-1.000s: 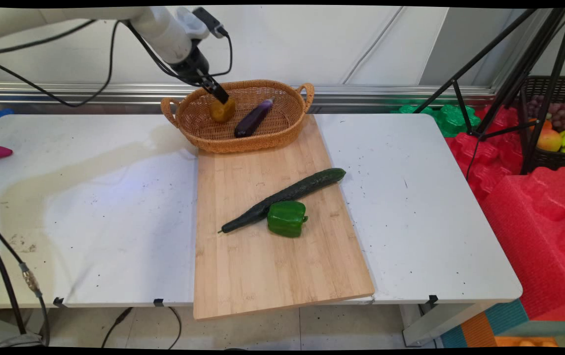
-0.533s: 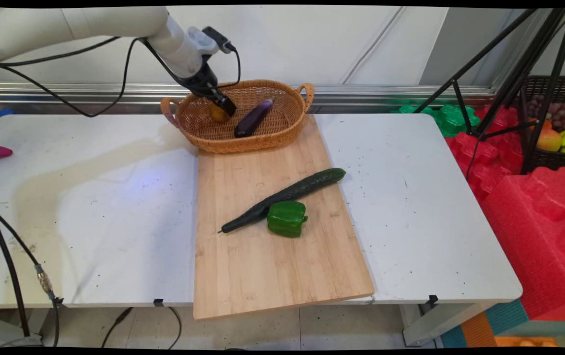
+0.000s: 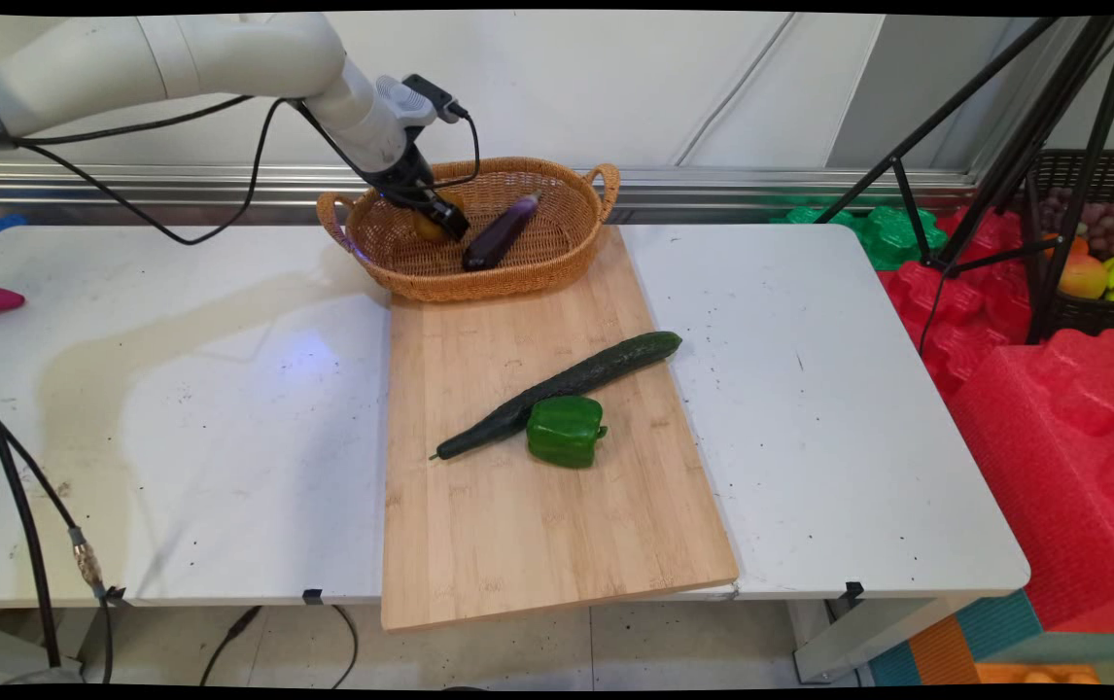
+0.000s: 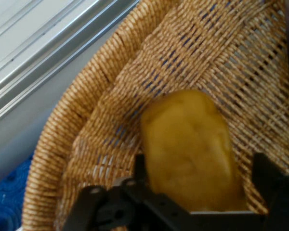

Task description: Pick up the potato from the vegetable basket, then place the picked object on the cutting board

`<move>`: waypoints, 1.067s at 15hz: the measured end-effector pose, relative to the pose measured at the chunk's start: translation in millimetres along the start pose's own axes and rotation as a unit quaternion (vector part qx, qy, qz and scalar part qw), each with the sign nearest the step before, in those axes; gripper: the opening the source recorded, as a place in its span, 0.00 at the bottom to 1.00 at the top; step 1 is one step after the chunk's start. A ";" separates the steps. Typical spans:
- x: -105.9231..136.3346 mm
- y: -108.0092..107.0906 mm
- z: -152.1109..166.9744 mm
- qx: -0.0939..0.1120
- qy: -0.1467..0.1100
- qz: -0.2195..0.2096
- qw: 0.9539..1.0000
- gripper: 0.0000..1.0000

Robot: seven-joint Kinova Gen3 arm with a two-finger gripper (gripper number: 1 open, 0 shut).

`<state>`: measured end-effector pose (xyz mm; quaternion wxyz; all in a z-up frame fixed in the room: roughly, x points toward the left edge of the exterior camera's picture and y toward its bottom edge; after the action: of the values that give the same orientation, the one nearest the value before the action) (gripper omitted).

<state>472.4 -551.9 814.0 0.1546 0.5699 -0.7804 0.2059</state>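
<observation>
Wicker basket [image 3: 557, 262], upper centre of frame — your gripper [image 4: 197, 192] sits low inside it, fingers closing on the yellow potato [image 4: 190, 149], aubergine [image 3: 499, 233] lying just right.

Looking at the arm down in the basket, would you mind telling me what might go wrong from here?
The black gripper is closing on the yellow-brown potato low inside the woven wicker basket, so it may catch the weave. The potato looks rounded and could roll out of the jaws. The purple eggplant lies close by and could be knocked.
</observation>
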 end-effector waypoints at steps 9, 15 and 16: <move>-4.4 6.7 -25.5 0.015 0.058 -0.037 0.998 0.00; -3.7 22.9 -97.0 0.035 0.104 -0.008 0.994 0.00; -4.6 27.0 -109.9 0.034 0.109 0.001 0.993 0.00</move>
<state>448.7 -486.3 903.2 0.2192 0.5479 -0.7519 0.2938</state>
